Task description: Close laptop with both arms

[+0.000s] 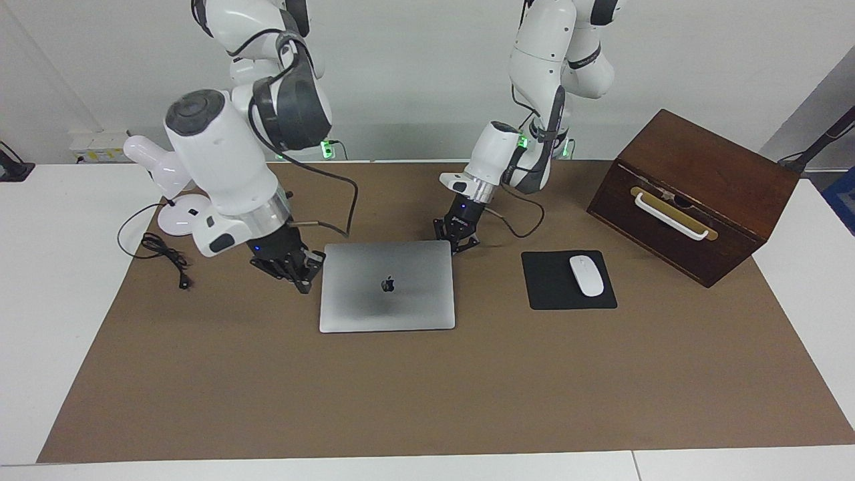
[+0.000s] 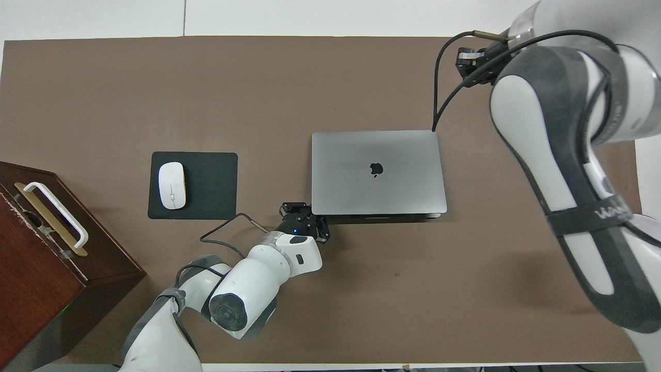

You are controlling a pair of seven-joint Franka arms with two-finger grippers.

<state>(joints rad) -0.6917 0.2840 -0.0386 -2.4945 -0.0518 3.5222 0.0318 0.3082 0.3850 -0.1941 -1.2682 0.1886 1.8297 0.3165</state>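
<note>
- Slim silver-grey laptop (image 1: 387,286): lid flat, mid-worktop, beside black mouse pad (image 1: 568,280).
- Left gripper (image 1: 456,239): jaws closed, empty, at laptop's robot-side corner.
- Right gripper (image 1: 288,262): jaws closed, empty, beside laptop.
- Advice: lift both clear vertically, avoiding lid.

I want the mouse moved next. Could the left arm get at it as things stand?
Probably yes. The mouse lies uncovered on its pad, toward the left arm's end of the table. The left gripper, shut, sits at the laptop's corner beside the pad, with only bare mat between.
</note>
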